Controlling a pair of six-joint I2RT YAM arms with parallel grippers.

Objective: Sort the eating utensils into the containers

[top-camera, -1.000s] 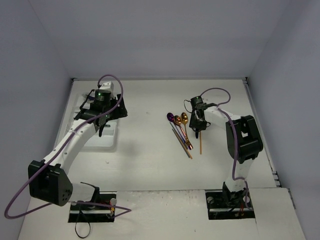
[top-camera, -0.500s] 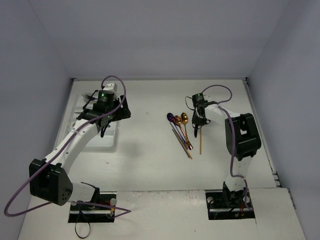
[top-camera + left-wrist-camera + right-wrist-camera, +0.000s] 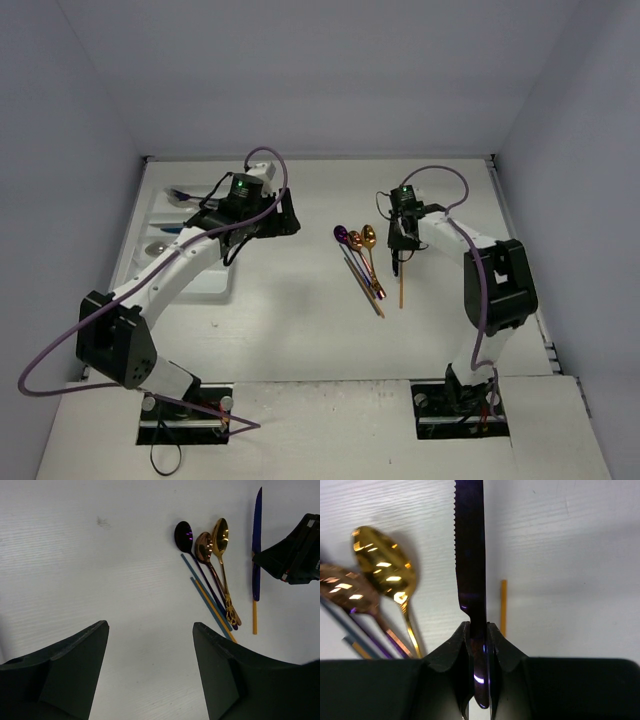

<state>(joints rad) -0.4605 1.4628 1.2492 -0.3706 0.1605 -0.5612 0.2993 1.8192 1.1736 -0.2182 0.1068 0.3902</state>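
My right gripper (image 3: 479, 627) is shut on a dark blue-purple serrated knife (image 3: 470, 545), clamping it just below the blade. In the left wrist view this knife (image 3: 257, 530) points away from me, with the right gripper (image 3: 265, 562) at its side. Left of it lie purple (image 3: 183, 535), rose-gold (image 3: 203, 547) and gold (image 3: 220, 530) spoons, with slim blue and gold handles (image 3: 207, 597) beside them. My left gripper (image 3: 150, 625) is open and empty above bare table, between the white tray (image 3: 215, 285) and the spoons (image 3: 354, 238). The right gripper (image 3: 398, 245) is beside the pile.
A thin orange handle (image 3: 401, 290) lies on the table under the held knife. The tray at the left holds a few utensils (image 3: 165, 230). White walls enclose the table on the left, right and far sides.
My left arm has swung right, from over the tray towards the middle of the table. My right gripper has closed on the knife.
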